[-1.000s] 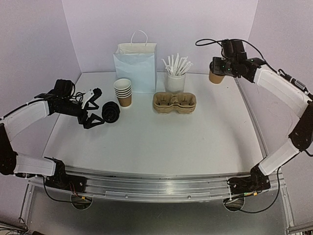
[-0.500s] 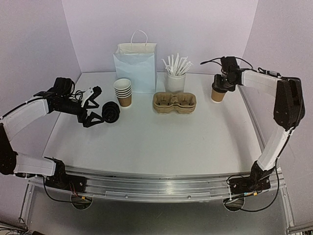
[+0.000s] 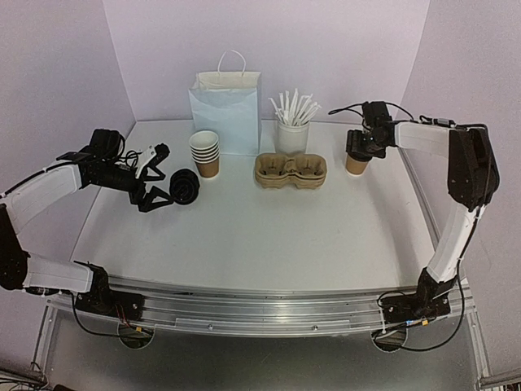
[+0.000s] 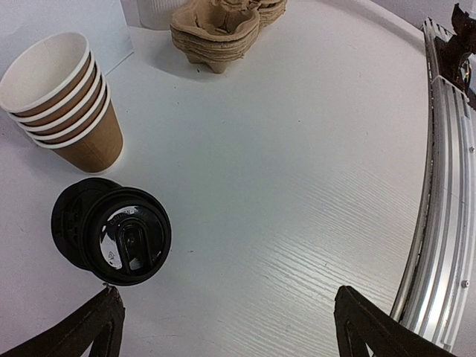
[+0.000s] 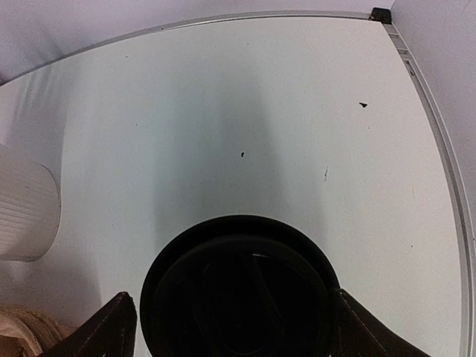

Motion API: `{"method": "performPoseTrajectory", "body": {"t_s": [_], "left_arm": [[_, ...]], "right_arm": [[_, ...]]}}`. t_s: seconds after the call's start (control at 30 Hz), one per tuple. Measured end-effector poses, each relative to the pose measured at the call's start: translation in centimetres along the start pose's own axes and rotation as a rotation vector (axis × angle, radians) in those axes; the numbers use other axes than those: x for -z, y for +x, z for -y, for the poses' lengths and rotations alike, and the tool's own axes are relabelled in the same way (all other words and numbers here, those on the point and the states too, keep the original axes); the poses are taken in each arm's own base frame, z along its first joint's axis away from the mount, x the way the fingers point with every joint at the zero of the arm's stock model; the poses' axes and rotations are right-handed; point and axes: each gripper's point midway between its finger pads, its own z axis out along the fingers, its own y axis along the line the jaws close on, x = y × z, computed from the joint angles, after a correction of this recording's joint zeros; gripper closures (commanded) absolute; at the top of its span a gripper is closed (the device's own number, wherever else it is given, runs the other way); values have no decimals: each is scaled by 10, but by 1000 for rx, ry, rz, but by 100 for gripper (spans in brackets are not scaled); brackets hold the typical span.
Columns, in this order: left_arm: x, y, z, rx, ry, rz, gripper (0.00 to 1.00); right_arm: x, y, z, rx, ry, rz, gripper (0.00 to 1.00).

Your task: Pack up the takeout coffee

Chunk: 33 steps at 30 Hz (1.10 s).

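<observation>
A brown cup with a black lid (image 3: 356, 164) stands on the table to the right of the tan cup carrier (image 3: 291, 170). My right gripper (image 3: 363, 145) hovers over it, open, fingers either side of the lid (image 5: 239, 290), with a gap on the left side. To the left, a stack of brown cups (image 3: 205, 152) stands beside a stack of black lids (image 3: 185, 186). My left gripper (image 3: 157, 176) is open next to the lids (image 4: 111, 230), holding nothing. The left wrist view also shows the cup stack (image 4: 59, 97) and the carrier (image 4: 219, 30).
A white handled paper bag (image 3: 225, 110) and a white cup of white sticks (image 3: 293, 134) stand at the back behind the carrier. The ribbed white cup (image 5: 22, 204) shows at the left of the right wrist view. The table's metal rail (image 4: 446, 186) runs along the near edge.
The right arm has brought the lidded cup down from the air at the back right onto the table beside the carrier, and its jaws have widened. The left arm has not moved.
</observation>
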Motion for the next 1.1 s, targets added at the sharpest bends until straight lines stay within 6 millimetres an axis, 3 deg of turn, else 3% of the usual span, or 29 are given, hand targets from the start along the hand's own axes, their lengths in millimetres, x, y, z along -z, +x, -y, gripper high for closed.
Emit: {"method": "performPoseTrajectory", "body": {"t_s": [0.23, 0.53, 0.63, 0.77, 0.87, 0.93, 1.1], "left_arm": [[6, -20, -5, -23, -3, 39, 2], [7, -43, -19, -60, -12, 68, 3], [4, -42, -20, -61, -1, 63, 9], [-3, -43, -30, -61, -12, 45, 25], [-9, -52, -45, -101, -57, 21, 35], [-15, -62, -53, -143, -82, 6, 40], [-34, -88, -72, -286, -112, -17, 44]], "right_arm": [[3, -3, -3, 16, -13, -8, 9], [24, -41, -20, 47, -86, 55, 7], [33, -49, -24, 51, -105, 67, 13], [50, -60, -40, -4, -195, 66, 32], [71, -64, -64, -97, -301, 53, 35], [91, -63, -91, -128, -369, 52, 35], [154, -32, -196, -110, -586, 30, 42]]}}
